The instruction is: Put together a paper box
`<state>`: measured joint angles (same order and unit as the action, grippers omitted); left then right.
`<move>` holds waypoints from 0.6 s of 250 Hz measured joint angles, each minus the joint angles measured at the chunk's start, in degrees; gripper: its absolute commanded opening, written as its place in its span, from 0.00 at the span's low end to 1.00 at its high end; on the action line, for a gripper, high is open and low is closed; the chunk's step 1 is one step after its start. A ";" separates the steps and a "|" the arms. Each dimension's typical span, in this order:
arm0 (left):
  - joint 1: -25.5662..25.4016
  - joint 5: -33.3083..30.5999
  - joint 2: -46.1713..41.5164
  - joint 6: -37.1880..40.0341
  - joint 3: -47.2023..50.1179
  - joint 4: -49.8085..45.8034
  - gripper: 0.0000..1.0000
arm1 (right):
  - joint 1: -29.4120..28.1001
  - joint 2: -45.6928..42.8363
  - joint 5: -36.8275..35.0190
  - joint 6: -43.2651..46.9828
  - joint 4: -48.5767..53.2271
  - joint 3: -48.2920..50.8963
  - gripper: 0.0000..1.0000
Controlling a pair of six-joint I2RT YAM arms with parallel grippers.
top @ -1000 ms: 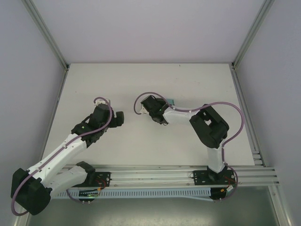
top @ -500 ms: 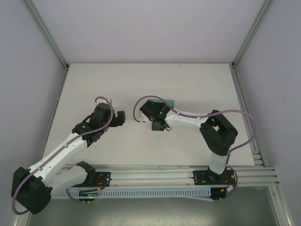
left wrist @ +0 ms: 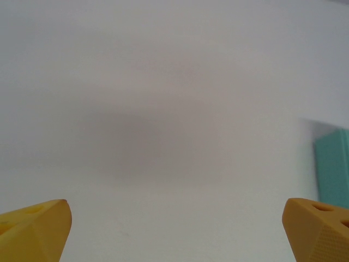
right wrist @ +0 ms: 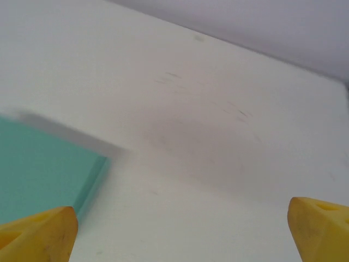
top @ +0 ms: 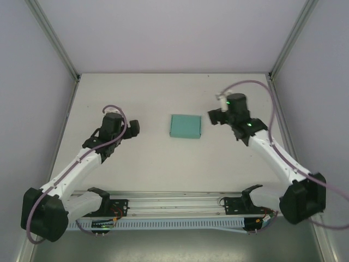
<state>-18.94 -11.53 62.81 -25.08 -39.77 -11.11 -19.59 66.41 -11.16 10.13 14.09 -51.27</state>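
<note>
**A:** Start from above. Where is the paper box [top: 185,126]?

**B:** It lies flat on the white tabletop [top: 163,169], about mid-width. It is a closed teal-green rectangle and nothing is touching it. The left arm [top: 76,169] reaches in from the near left corner, and the left jaws point toward the box from its left, apart from it. The right arm [top: 275,155] stretches up along the right side. The right jaws sit to the box's right, a little farther back, also apart from it.

**A:** Can you tell from up there how the jaws stand?

**B:** Not well, because the dark wrist housings hide most of them. The wrist cameras are clearer.

**A:** The left wrist, then?

**B:** Two yellow fingertips [left wrist: 38,229] sit in the bottom corners of the view, spread wide, with only bare tabletop between them. The left jaws are released and hold nothing. A teal edge of the paper box [left wrist: 334,166] shows at the right border, outside the gap.

**A:** And the right wrist?

**B:** It is much the same. The yellow fingertips [right wrist: 38,234] are far apart at the bottom corners, so the right jaws are released and empty. The paper box [right wrist: 43,174] fills the lower left, with its corner and thin side wall visible. It rests on the tabletop just beyond the left fingertip. That tip does not touch it.
</note>
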 measured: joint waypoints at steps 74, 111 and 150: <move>13.44 -0.07 7.54 12.09 10.95 25.73 0.99 | 19.32 1.01 6.99 -7.67 -28.74 25.90 0.99; 16.20 -0.39 11.47 19.02 18.56 45.97 0.99 | 19.67 9.77 10.27 -8.00 -42.71 27.30 0.99; 18.56 2.58 19.87 22.12 25.55 60.28 0.99 | 20.65 20.06 12.79 -9.42 -54.53 28.33 0.99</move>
<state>-0.38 -8.95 82.67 -2.96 -14.22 49.17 1.06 86.48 1.63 0.71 -40.45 -22.94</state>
